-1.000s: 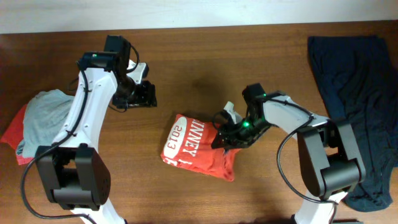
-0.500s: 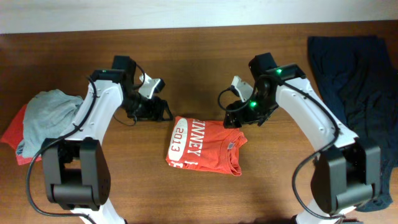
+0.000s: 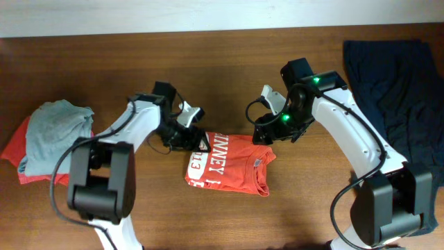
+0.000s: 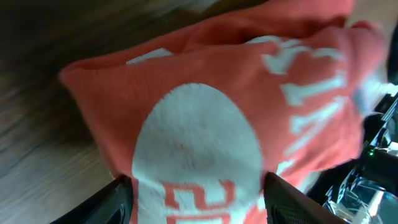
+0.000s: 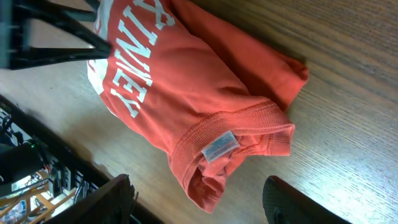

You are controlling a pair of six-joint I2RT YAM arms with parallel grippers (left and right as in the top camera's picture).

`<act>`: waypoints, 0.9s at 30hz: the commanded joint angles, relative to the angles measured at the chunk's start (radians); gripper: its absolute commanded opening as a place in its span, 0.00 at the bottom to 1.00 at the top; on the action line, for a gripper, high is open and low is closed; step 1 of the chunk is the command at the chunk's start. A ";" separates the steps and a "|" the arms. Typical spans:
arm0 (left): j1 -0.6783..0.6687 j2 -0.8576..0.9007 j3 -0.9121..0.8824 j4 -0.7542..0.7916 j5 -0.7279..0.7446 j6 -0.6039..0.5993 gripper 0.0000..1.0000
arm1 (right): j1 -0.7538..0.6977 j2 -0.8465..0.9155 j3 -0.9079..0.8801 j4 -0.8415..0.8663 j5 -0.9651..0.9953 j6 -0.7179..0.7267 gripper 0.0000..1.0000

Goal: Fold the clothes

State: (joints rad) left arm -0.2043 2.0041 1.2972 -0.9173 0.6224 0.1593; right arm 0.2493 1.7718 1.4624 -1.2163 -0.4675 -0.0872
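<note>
**Wooden table, folded orange-red T-shirt between two robot arms**

Brown wooden table seen from above. An orange-red T-shirt with white block lettering lies folded into a compact rectangle at the middle. The left gripper sits low at the shirt's upper left corner. Its jaws are spread wide, and its wrist camera is filled with blurred red cloth. Whether the fingers touch the fabric cannot be told. The right gripper hovers just beyond the shirt's upper right corner, jaws wide apart and empty. Its camera shows the collar and a small neck label. A dark navy garment lies at the right edge. A grey shirt is heaped at the left.
</note>
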 commanded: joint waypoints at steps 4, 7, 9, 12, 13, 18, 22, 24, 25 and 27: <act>-0.005 0.089 -0.012 0.008 0.029 -0.016 0.67 | -0.010 -0.023 0.019 -0.007 0.017 -0.013 0.72; -0.004 0.090 -0.011 0.008 0.028 -0.016 0.67 | -0.010 -0.023 0.019 -0.008 0.017 -0.014 0.72; 0.001 0.090 -0.011 0.005 0.024 -0.016 0.67 | -0.010 -0.023 0.019 -0.011 0.017 -0.014 0.73; 0.016 0.090 -0.011 -0.027 0.013 -0.016 0.67 | -0.008 -0.023 0.019 -0.068 0.032 -0.047 0.72; 0.024 0.090 -0.009 -0.039 -0.003 -0.016 0.67 | -0.008 -0.023 0.019 -0.082 0.042 -0.047 0.71; 0.066 0.059 0.043 -0.056 -0.081 -0.014 0.68 | -0.008 -0.023 0.017 -0.169 0.073 -0.047 0.40; 0.074 0.005 0.114 -0.055 -0.081 0.005 0.68 | -0.007 -0.023 0.008 -0.207 0.076 -0.047 0.10; 0.069 -0.019 0.156 -0.048 -0.082 0.013 0.68 | -0.002 -0.023 -0.010 -0.210 0.076 -0.043 0.10; 0.062 -0.027 0.179 -0.031 -0.082 0.012 0.69 | 0.007 -0.023 -0.025 -0.210 0.076 -0.038 0.09; 0.047 -0.029 0.205 0.017 -0.081 0.010 0.69 | 0.030 -0.023 -0.063 -0.203 0.075 -0.035 0.10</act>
State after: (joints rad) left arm -0.1375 2.0281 1.4395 -0.9447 0.5529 0.1547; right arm 0.2527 1.7706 1.4513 -1.4204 -0.4038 -0.1299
